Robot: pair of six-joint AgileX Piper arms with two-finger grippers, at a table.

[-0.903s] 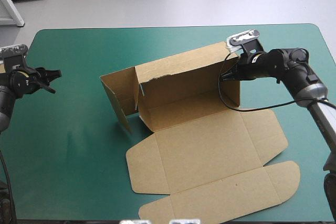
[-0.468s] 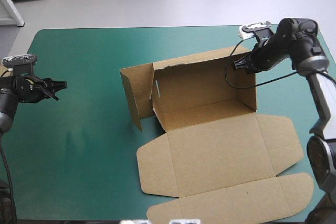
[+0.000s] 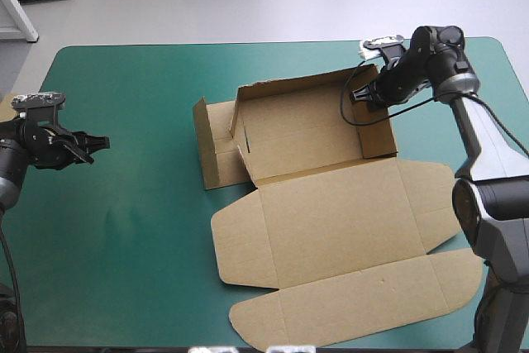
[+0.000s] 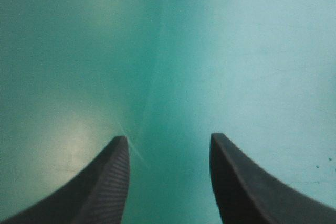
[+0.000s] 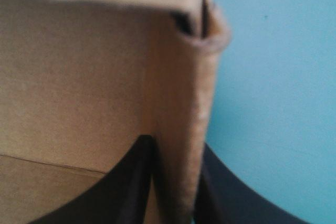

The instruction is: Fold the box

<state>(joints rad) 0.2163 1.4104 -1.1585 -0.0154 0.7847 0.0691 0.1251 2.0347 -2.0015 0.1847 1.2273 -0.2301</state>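
Black fingers of the right gripper [image 5: 175, 182] are opening around the end wall of the brown box [image 3: 331, 229] near its far right corner, probably after steadying the raised walls. The lid lies flat mid-table. The left gripper [image 3: 97, 145] hovers spread and empty over the teal-green cover [image 4: 236, 51], well apart.

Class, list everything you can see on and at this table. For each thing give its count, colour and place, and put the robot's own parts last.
box: one, brown, right of the table's middle; far wall and side walls raised, the other panels flat toward the near edge.
table: one, teal-green cover, under everything.
more board: one edge, brown, at the table's left edge.
left gripper: one, black, open, over bare cover near the left edge, apart from the box.
right gripper: one, black, opening around the box's right wall near its far corner.
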